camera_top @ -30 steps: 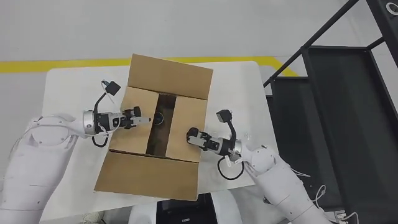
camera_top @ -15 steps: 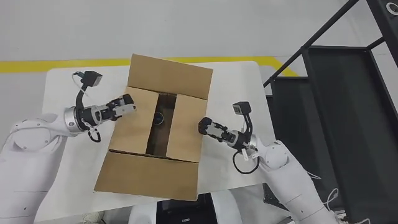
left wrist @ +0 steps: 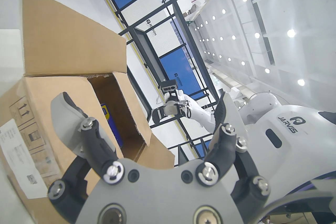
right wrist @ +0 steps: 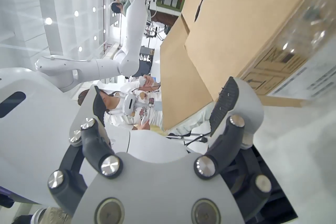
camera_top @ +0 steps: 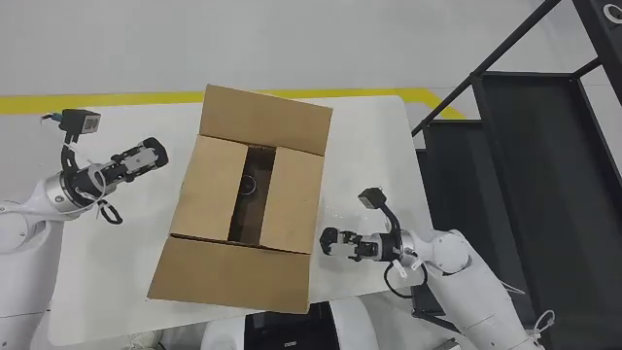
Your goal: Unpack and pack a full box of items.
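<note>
- The box (camera_top: 209, 190) is sitting mid-table. Its far flap (camera_top: 264, 117) is lying out toward the far edge of the table (camera_top: 360, 136), and its near flap (camera_top: 228, 277) is reaching toward the near edge.
- The two side flaps (camera_top: 292, 199) are lying folded over the top, leaving a dark slot (camera_top: 255, 194) between them. A blue item (left wrist: 111, 120) is showing inside.
- Your left claw (camera_top: 151, 154) is hanging wide and empty between the box's left wall and the table's left edge, apart from the box.
- Your right claw (camera_top: 330, 243) is hovering wide and empty just beside the box's near right corner.
- Step, as I'm reading it: getting the side flaps swung out so unpacking can start.
- Doing it well: be hooking each flap by its free edge at the slot, one claw per side, and lifting outward together so the box isn't sliding or turning.
- Be keeping the fingers shallow so you aren't knocking what's inside.
- Material: plain brown corrugated card in stiff flat panels. It is probably springy at the creases, so the flaps may be wanting to fold back.
- A white paper label (left wrist: 18, 156) is sticking on the left wall. What looks like glossy clear tape (right wrist: 309, 25) is running along the right wall, likely slippery.
</note>
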Available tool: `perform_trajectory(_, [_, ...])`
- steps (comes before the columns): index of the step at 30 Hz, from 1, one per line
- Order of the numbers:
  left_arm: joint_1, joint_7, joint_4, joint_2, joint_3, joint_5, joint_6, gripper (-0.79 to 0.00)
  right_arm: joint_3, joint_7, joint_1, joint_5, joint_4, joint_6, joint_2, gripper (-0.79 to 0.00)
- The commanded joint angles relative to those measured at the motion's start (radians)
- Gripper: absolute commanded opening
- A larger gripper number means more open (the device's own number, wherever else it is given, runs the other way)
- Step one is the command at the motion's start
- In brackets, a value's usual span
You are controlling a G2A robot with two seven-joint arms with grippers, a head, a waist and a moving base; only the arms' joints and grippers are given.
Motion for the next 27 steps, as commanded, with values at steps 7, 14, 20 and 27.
perform_trajectory(7, [0.042, 0.013, -0.011, 0.007, -0.044, 0.001, -0.001, 0.0, -0.077, 0.015, 0.009, -0.049, 0.021, 0.051, 0.002, 0.0])
perform_trajectory(14, [0.065, 0.023, -0.019, 0.009, -0.056, 0.001, 0.0, 0.0, -0.127, 0.032, -0.002, -0.073, 0.008, 0.074, 0.008, 0.0])
perform_trajectory(20, [0.073, 0.03, -0.022, 0.011, -0.065, 0.002, 0.0, 0.0, -0.155, 0.055, -0.01, -0.002, -0.036, 0.067, 0.012, 0.0])
perform_trajectory(27, [0.086, 0.046, -0.021, 0.013, -0.074, 0.005, 0.002, 0.0, -0.169, 0.025, 0.018, 0.077, -0.069, 0.008, 0.012, 0.0])
